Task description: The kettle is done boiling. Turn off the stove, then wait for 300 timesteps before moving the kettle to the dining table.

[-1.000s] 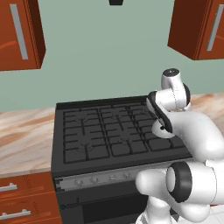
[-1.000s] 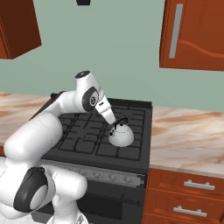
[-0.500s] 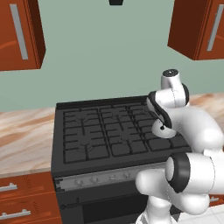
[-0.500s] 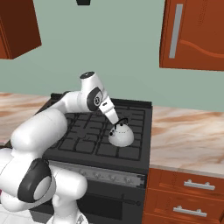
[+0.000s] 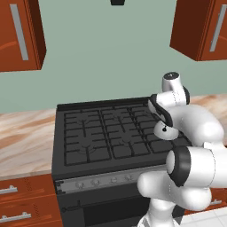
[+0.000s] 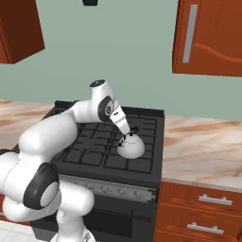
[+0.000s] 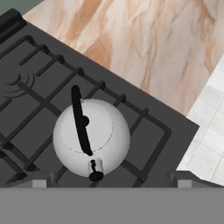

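- Gripper (image 6: 130,133) hangs just above the kettle (image 6: 131,146), wide open, holding nothing.
- Kettle sits on the stove (image 6: 90,151), on a front burner at the right side, near the desk (image 6: 203,146).

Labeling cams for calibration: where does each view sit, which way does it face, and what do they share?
Left base view: behind the arm on its left, facing forward and down at the stove; arm rises lower right, hiding part of the kettle.
Right base view: behind on its right, same stove; arm rises lower left, gripper above the kettle.
Hand view: on the hand, looking down at the kettle; open finger tips at the bottom.
Shared: stove and kettle in all three.
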